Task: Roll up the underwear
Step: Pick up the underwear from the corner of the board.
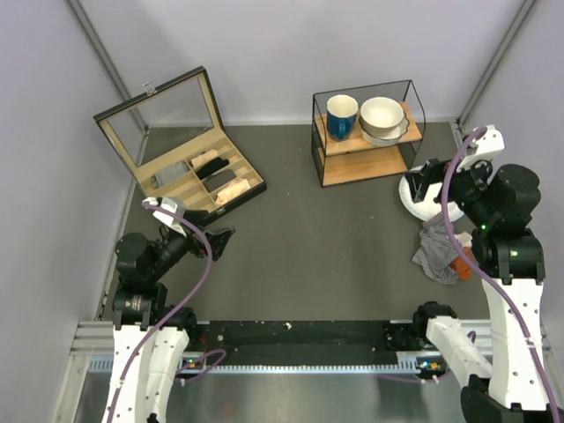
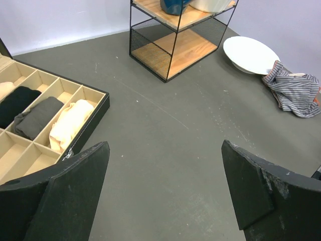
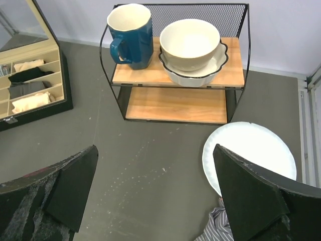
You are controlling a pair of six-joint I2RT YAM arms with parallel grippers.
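Observation:
The underwear (image 1: 438, 251) is a crumpled grey striped cloth lying on the dark table at the right, just in front of a white plate (image 1: 412, 199). It also shows in the left wrist view (image 2: 295, 93) and at the bottom edge of the right wrist view (image 3: 214, 230). My right gripper (image 1: 424, 181) is open and empty, held above the plate and the underwear (image 3: 154, 150). My left gripper (image 1: 218, 240) is open and empty over bare table at the left, far from the underwear (image 2: 164, 150).
A compartment box (image 1: 231, 173) with its lid up holds several fabric rolls at the back left. A wire rack (image 1: 365, 166) at the back holds a blue mug (image 1: 341, 116) and a bowl (image 1: 382, 115). An orange thing (image 1: 462, 264) lies against the underwear.

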